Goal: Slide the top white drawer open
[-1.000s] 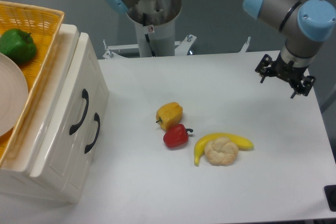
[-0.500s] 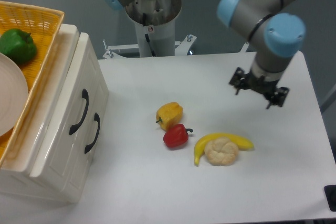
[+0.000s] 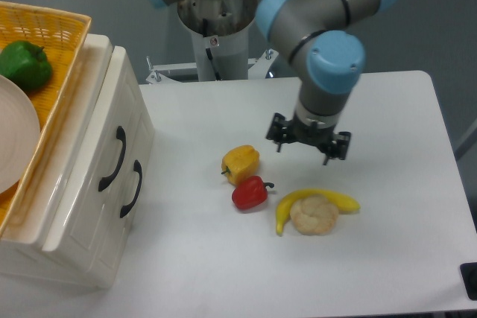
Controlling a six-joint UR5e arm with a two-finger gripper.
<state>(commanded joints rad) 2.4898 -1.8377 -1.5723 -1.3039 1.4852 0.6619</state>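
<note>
The top white drawer [image 3: 104,139] sits closed in the small white cabinet [image 3: 82,206] at the left edge of the bench [image 3: 387,258], its curved black handle [image 3: 113,159] facing right and slightly above the matching handle of the lower drawer [image 3: 133,188]. On top of the cabinet rests a yellow wicker basket [image 3: 56,50] holding a green pepper [image 3: 24,64] and part of a pale plate [image 3: 15,139]. The gripper [image 3: 309,143] hangs over the middle of the bench, well apart from the cabinet and pointing downward; its two fingers [image 3: 278,139] are spread with a clear gap between them and hold nothing. Just below and left of the gripper lies a yellow pepper [image 3: 241,163], with a red pepper [image 3: 250,193] touching or nearly touching its lower right side. To the right of the red pepper, a banana [image 3: 344,200] curves around a bread roll [image 3: 314,215] that rests against it. The grey and blue arm [image 3: 320,42] rises from a mount at the back of the bench.
</note>
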